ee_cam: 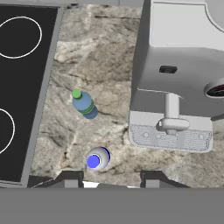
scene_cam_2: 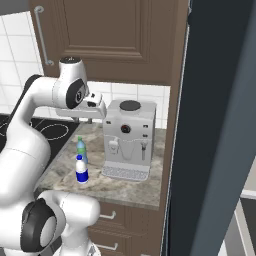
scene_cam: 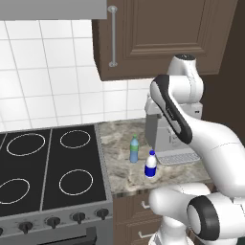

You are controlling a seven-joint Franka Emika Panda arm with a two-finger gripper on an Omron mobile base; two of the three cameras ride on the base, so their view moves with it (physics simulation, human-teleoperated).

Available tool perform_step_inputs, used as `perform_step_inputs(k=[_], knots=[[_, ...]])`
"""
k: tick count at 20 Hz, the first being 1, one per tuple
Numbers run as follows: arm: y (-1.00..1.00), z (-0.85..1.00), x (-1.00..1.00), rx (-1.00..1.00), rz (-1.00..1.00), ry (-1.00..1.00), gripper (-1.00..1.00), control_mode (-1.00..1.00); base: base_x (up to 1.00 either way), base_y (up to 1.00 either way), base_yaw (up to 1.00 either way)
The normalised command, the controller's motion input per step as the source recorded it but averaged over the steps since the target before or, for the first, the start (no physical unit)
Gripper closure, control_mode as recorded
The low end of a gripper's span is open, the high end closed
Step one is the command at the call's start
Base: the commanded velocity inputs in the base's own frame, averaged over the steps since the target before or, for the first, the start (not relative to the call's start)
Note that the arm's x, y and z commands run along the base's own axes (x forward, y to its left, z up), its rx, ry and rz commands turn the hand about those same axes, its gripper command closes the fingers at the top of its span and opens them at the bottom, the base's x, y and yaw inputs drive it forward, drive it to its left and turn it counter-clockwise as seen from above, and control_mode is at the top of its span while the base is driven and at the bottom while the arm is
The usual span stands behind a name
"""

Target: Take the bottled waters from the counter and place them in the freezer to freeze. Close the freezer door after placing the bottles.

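Two bottled waters stand upright on the counter (scene_cam: 119, 136) between the stovetop and a coffee machine. The taller blue-green one (scene_cam: 134, 149) (scene_cam_2: 81, 149) (ee_cam: 83, 103) is behind the shorter white one with a blue label (scene_cam: 151, 165) (scene_cam_2: 81, 171) (ee_cam: 98, 159), which is near the counter's front edge. My gripper (scene_cam_2: 85, 119) (ee_cam: 110, 177) hangs high above them and points down, open with nothing between its fingers. In the hand view the white bottle lies just above the left fingertip (ee_cam: 70, 178). The freezer's slate-blue panel (scene_cam_2: 220, 130) rises at the right.
A grey coffee machine (scene_cam: 165, 136) (scene_cam_2: 127, 137) (ee_cam: 175, 87) stands right beside the bottles. The black stovetop (scene_cam: 48, 162) (ee_cam: 22, 87) borders the counter on the left. Dark brown wall cabinets (scene_cam: 158, 33) hang overhead, and drawers (scene_cam_2: 125, 220) sit below the counter.
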Motion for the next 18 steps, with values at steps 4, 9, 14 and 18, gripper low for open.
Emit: perform_step_inputs(k=[4,9,14,18], knots=[[0.02,0.00,0.00,0.00,-0.02,0.00,-1.00,-1.00,0.00,0.00,0.00],[0.21,-0.04,0.00,0.00,0.00,0.00,-1.00,-1.00,0.00,0.00,0.00],[0.17,-0.19,0.00,-0.08,-0.02,-0.01,-1.00,-1.00,0.00,0.00,0.00],[0.30,-0.28,0.00,-0.17,-0.16,-0.03,-1.00,-1.00,0.00,0.00,0.00]])
